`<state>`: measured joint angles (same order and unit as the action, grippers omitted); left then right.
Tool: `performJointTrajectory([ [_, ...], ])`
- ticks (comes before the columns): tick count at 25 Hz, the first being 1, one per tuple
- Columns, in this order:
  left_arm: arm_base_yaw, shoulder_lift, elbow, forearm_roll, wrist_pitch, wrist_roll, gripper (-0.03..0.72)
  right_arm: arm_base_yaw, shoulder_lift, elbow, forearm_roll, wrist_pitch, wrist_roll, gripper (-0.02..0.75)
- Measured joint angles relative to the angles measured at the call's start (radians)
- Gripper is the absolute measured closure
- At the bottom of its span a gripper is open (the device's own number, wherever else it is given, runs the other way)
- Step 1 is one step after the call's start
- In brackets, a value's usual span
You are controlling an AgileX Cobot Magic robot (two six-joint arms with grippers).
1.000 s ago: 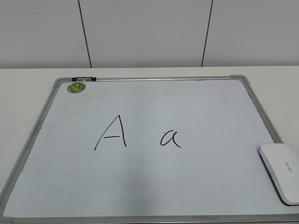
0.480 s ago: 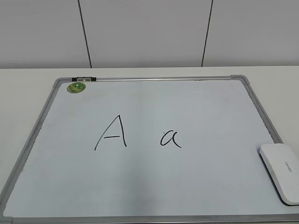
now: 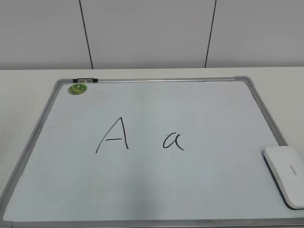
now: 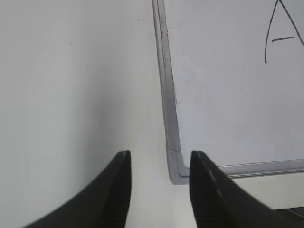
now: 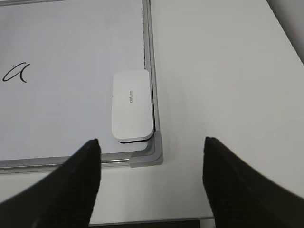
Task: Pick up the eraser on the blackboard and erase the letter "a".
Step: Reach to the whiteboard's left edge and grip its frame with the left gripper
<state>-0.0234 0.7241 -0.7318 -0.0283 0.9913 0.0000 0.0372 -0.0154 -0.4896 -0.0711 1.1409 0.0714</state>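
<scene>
The blackboard (image 3: 156,190) lies flat on the table. The letter "a" (image 3: 173,141) is at its middle, right of a capital "A" (image 3: 114,135). The eraser (image 3: 286,175) lies on the board's near right corner, against the frame. Neither gripper shows in the exterior view. In the right wrist view my right gripper (image 5: 152,140) is open and empty, hanging above the table just short of that corner, with the eraser (image 5: 132,105) ahead and the letter "a" (image 5: 15,72) far left. My left gripper (image 4: 159,154) is open and empty above the board's near left corner (image 4: 176,171).
A round green sticker (image 3: 78,88) and a small black clip (image 3: 85,80) sit at the board's far left corner. White table (image 3: 285,80) surrounds the board, and a panelled wall stands behind it. The table's near edge shows under the right gripper (image 5: 156,221).
</scene>
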Motion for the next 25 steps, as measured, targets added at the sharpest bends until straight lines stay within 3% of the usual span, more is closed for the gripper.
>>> performJointTrajectory([
  [14,0.000,0.691,-0.369,-0.066,-0.006,0.000,0.391,0.000,0.000,0.000,0.000,0.000,0.000,0.237],
  [25,0.000,1.015,-0.613,-0.080,0.024,0.000,0.391,0.000,0.000,0.000,0.000,0.000,0.000,0.237],
])
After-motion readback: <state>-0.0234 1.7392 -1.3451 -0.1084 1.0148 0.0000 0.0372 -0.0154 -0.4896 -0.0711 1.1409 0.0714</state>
